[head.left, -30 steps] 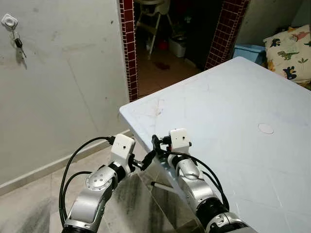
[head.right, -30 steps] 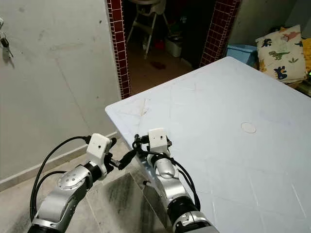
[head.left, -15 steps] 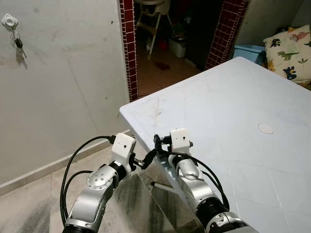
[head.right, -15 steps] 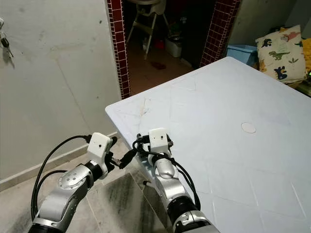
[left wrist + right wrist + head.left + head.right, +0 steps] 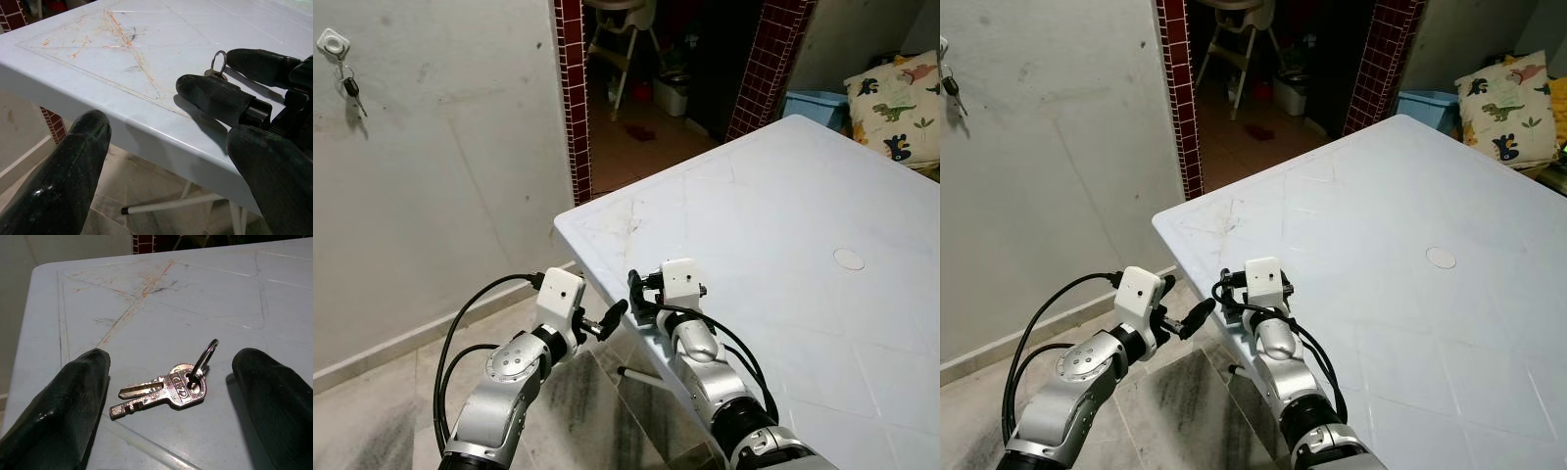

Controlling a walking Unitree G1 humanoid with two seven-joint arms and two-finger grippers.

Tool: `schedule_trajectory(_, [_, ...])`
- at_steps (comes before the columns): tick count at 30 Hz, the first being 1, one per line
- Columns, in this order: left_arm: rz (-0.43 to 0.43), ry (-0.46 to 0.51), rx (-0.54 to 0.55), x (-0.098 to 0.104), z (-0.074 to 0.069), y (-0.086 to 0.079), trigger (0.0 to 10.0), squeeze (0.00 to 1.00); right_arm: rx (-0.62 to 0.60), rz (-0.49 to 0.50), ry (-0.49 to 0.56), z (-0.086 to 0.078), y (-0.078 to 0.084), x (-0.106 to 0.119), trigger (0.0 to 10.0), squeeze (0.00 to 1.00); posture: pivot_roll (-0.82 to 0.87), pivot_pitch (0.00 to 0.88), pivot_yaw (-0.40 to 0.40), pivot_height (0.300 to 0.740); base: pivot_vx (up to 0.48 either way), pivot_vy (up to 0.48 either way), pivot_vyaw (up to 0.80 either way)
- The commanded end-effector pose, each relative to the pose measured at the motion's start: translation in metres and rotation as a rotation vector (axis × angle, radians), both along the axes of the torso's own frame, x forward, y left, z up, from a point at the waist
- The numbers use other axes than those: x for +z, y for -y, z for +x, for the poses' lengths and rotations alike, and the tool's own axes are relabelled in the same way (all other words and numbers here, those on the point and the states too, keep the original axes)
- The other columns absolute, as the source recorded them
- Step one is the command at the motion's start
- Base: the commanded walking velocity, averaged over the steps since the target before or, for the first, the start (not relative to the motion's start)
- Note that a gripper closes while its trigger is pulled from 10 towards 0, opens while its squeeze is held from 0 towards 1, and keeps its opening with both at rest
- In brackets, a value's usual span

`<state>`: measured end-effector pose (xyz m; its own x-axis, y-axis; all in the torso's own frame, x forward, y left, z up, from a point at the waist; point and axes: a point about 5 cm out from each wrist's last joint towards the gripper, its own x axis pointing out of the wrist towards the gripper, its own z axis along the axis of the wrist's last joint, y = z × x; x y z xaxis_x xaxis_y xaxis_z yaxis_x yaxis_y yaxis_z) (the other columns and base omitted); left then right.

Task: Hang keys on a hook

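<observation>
Two small metal keys [image 5: 164, 392] on a ring [image 5: 204, 357] lie flat on the white table [image 5: 783, 196], near its corner. My right gripper [image 5: 171, 363] is open just above the tabletop, with one black finger on either side of the keys and neither touching them. My left gripper [image 5: 612, 315] is open, held just off the table's edge and level with it, pointing at the right gripper. A white hook [image 5: 331, 42] is fixed high on the grey wall at far left, and another bunch of keys [image 5: 350, 90] hangs from it.
A doorway framed in dark red tiles [image 5: 570, 98] opens beyond the table corner, with a high chair [image 5: 622, 39] inside. A blue bin [image 5: 815, 103] and a dinosaur-print pillow [image 5: 896, 103] stand past the table's far side. The tiled floor lies below my arms.
My right gripper has shifted slightly to the right, further over the tabletop and away from the left gripper's fingertip. The left arm has stayed still.
</observation>
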<state>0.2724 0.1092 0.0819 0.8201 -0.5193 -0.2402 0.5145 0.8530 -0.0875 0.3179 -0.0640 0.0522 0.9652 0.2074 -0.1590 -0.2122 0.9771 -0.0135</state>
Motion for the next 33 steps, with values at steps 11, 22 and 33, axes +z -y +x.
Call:
schedule_trajectory(11, [-0.004, 0.000, -0.014, 0.003, 0.003, 0.004, 10.0, 0.00, -0.034, -0.010, -0.049, -0.002, 0.007, -0.008, 10.0, 0.00, 0.16, 0.000, -0.012, 0.740, 0.000, 0.216, 0.00])
schedule_trajectory(22, [-0.002, -0.007, -0.017, 0.003, 0.002, 0.005, 10.0, 0.00, -0.044, -0.017, -0.047, -0.001, 0.009, -0.008, 10.0, 0.00, 0.16, 0.000, -0.010, 0.740, 0.000, 0.474, 0.00])
schedule_trajectory(33, [-0.003, 0.018, -0.022, 0.005, 0.004, 0.007, 10.0, 0.00, -0.125, -0.117, 0.021, 0.004, 0.023, -0.001, 10.0, 0.00, 0.16, 0.000, -0.010, 0.740, 0.000, 0.000, 0.00])
